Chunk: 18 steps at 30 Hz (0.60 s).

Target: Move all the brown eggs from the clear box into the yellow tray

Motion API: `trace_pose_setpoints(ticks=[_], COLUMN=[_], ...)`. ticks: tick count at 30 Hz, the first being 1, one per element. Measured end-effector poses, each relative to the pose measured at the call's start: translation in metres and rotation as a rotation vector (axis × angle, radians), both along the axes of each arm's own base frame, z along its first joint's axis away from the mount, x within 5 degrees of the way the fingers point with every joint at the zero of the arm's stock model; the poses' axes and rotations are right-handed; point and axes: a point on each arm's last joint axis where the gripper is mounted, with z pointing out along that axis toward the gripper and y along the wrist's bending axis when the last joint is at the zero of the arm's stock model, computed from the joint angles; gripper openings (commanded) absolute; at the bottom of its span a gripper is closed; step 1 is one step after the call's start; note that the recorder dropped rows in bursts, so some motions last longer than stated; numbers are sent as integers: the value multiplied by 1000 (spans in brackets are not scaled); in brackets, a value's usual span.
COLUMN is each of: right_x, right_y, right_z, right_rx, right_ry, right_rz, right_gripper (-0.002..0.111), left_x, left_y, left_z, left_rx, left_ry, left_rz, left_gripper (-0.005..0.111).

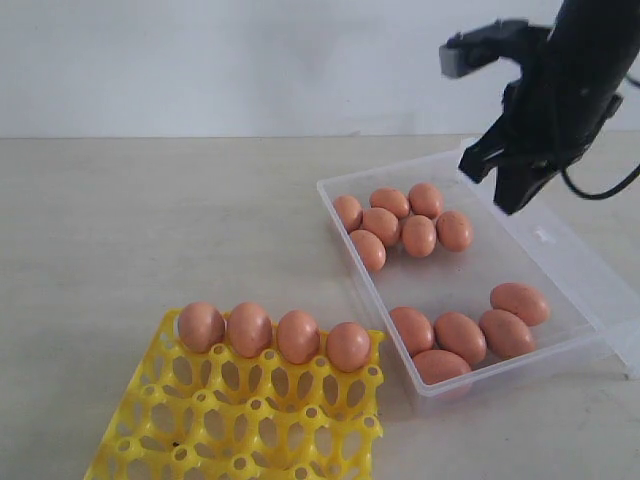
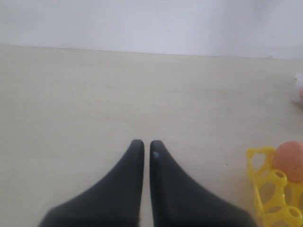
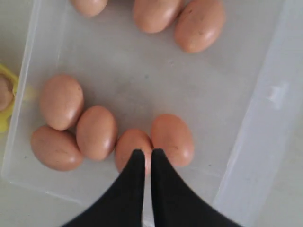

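Black right gripper [image 3: 143, 152] clenched, empty, above brown eggs [image 3: 97, 132] in clear box [image 3: 251, 142]; left gripper [image 2: 143, 144] seemingly clenched too.

A pale beige tabletop [image 1: 150, 230] with faint wood grain spreads wide. Right behind the tabletop, along its far edge, stands a plain white wall [image 1: 200, 60]. Soft, even light lies over the tabletop.

The bright yellow plastic egg tray [image 1: 268, 360] runs off the exterior view's lower edge. The clear plastic box [image 1: 470, 275] loses its lid's corner at the right edge. The black right gripper [image 3: 147, 152] covers parts of two orange-brown oval eggs [image 3: 173, 137] (three more are cropped).
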Motion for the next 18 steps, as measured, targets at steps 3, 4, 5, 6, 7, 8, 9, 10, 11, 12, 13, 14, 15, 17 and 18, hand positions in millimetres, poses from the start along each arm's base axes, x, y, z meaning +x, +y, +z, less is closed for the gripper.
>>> trace_pose_setpoints(ticks=[3, 4, 5, 6, 7, 8, 9, 10, 11, 12, 13, 14, 15, 17, 18], right_x=[9, 10, 12, 12, 13, 13, 13, 13, 13, 13, 13, 13, 13, 13, 13], right_y=[3, 2, 2, 0, -1, -1, -1, -2, -2, -1, -1, -1, 0, 0, 1], right_z=[-25, -31, -34, -36, -38, -38, -38, -38, -38, -38, -38, -38, -38, -39, -40], right_rx=[7, -4, -18, -32, -44, -51, -55, -58, -58, -57, -56, -52, -49, -43, -41], right_ry=[78, 92, 99, 102, 104, 103, 102, 102, 101, 101, 100, 100, 101, 103, 106], right_rz=[8, 18, 24, 29, 33, 36, 43, 48, 53, 61, 68, 79, 91, 107, 113], right_gripper=[0, 0, 0, 1, 4, 8, 14, 22, 30, 37, 42, 47, 48, 48, 48], left_x=[0, 0, 0, 0, 0, 0, 0, 0, 0, 0, 0, 0, 0, 0, 0], left_y=[0, 0, 0, 0, 0, 0, 0, 0, 0, 0, 0, 0, 0, 0, 0], left_z=[0, 0, 0, 0, 0, 0, 0, 0, 0, 0, 0, 0, 0, 0, 0], left_rx=[0, 0, 0, 0, 0, 0, 0, 0, 0, 0, 0, 0, 0, 0, 0], left_ry=[0, 0, 0, 0, 0, 0, 0, 0, 0, 0, 0, 0, 0, 0, 0], left_rz=[0, 0, 0, 0, 0, 0, 0, 0, 0, 0, 0, 0, 0, 0, 0], left_gripper=[4, 4, 4, 4, 4, 4, 4, 4, 4, 4, 4, 4, 4, 4, 4])
